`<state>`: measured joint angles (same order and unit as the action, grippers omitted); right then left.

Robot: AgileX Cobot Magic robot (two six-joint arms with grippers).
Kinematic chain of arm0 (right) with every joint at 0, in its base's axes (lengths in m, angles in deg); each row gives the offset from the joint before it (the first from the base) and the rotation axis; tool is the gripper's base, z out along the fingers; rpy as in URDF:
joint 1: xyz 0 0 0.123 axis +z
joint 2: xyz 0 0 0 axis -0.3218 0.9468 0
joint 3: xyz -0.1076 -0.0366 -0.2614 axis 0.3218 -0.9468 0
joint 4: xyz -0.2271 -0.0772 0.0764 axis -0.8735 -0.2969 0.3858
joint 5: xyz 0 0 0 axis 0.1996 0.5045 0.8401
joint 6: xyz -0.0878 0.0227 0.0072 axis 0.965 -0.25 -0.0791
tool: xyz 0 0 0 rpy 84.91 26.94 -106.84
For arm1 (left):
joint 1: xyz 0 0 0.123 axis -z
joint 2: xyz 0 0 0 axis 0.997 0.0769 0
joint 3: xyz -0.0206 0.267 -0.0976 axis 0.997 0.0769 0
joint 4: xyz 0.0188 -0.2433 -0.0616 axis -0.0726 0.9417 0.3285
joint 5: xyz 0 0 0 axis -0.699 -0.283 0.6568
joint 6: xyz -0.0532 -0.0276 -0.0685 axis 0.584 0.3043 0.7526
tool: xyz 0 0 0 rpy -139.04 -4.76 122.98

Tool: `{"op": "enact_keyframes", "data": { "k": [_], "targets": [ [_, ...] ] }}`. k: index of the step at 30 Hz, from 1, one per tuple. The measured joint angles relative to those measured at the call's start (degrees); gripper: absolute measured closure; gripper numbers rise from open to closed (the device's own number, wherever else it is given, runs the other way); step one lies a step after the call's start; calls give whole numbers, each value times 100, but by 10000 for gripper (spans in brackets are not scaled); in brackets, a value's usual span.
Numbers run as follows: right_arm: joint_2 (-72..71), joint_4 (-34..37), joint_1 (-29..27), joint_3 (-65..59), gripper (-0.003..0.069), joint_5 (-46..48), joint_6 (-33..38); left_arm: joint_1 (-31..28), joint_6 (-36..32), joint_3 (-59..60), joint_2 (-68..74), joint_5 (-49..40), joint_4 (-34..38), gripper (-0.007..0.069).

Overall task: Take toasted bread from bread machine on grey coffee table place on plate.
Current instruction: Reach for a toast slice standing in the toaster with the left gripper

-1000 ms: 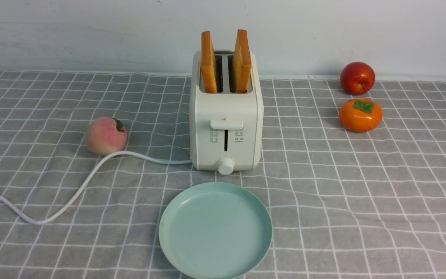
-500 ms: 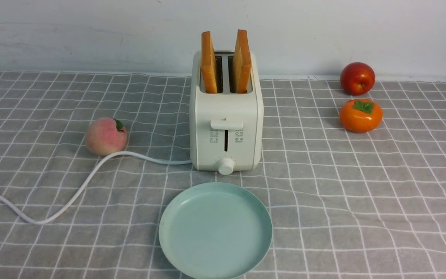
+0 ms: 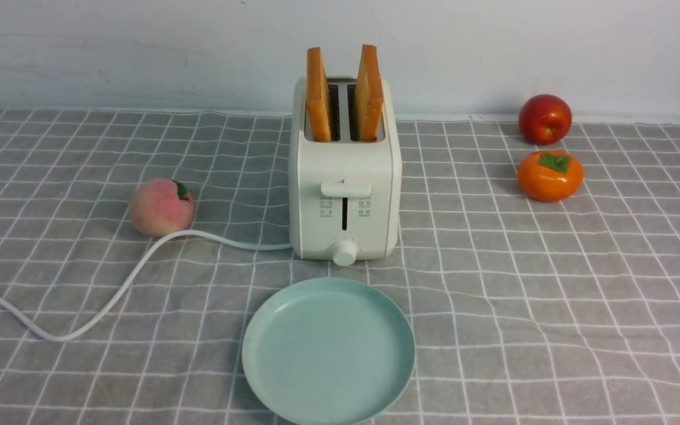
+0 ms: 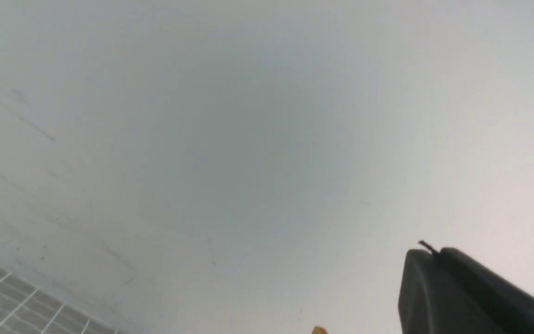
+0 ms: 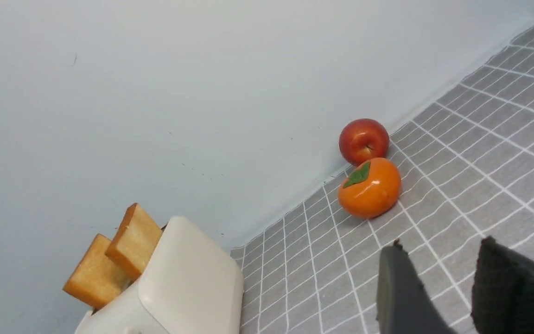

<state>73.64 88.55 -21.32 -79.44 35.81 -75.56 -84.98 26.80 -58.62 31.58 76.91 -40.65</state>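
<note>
My right tool (image 5: 441, 253) is open, my left tool (image 4: 434, 283) is shut — two golden-tan toast slices (image 3: 369, 88) stand in the cream-white toaster (image 3: 345, 168), thin edges toward me.

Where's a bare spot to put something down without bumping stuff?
Biggest bare patch: the cloth right of the plate and toaster, in front of the persimmon. The cloth behind the peach, left of the toaster, is bare too. Crowded: near left, where the cord snakes, and the far right corner with the apple.
</note>
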Motion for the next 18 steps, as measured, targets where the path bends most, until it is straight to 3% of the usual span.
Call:
{"op": "enact_keyframes", "data": {
  "k": [1,4,9,11,18],
  "targets": [
    [0,15,0,0,421,-65,6,0,8,-223,111,-400,-12,638],
    [0,28,0,246,475,54,22,0,-167,-1440,945,-2673,-22,638],
    [593,-403,0,1962,659,1790,359,0,-1171,-3127,2630,-5240,312,638],
    [1258,-554,0,2919,675,2832,652,0,-1772,-3772,3423,-6042,753,638],
    [3483,-598,0,4718,666,5120,1363,9,-3817,-5008,5751,-6097,2424,638]
  ]
}}
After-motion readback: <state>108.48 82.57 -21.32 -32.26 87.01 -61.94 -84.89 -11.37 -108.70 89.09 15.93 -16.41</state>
